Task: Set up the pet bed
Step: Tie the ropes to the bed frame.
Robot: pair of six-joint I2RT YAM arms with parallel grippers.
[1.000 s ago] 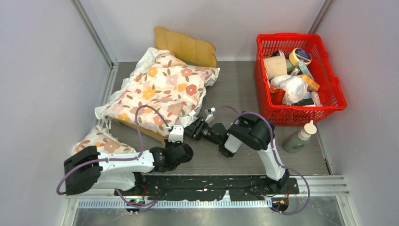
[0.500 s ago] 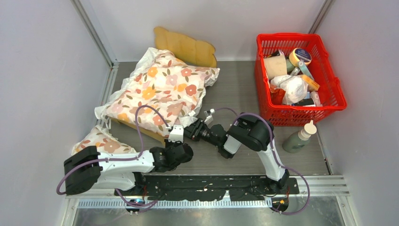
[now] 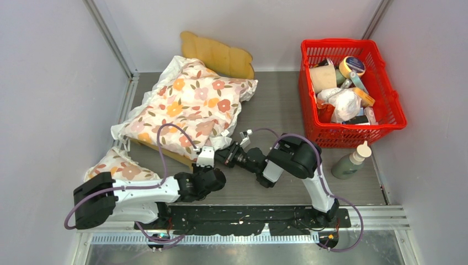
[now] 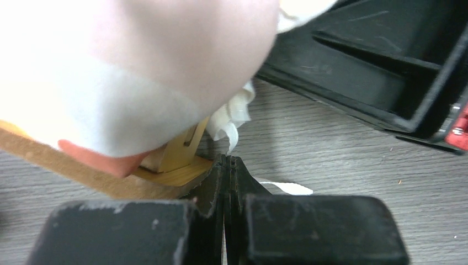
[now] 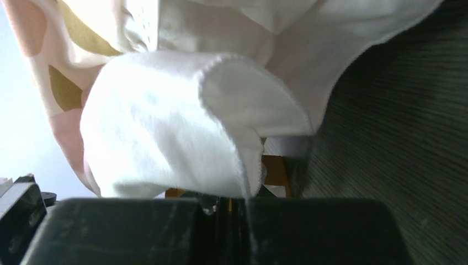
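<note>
My left arm [image 3: 138, 190] low over table, stretched right from base, wrist turned away from me. Left gripper [image 3: 206, 150] pointing forward, jaws pressed flat together. My right arm [image 3: 301, 157] rises from base, elbow high, forearm angled left and down. Right gripper [image 3: 221, 154] low near table, jaws closed tight, tip just beside left gripper, two grippers meeting at rough right angle

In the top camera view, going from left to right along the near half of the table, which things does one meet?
First the small floral-print fabric cushion → left gripper → right gripper → grey-green plastic bottle with a white cap. The large floral cushion is left out, since it overlaps both grippers.
</note>
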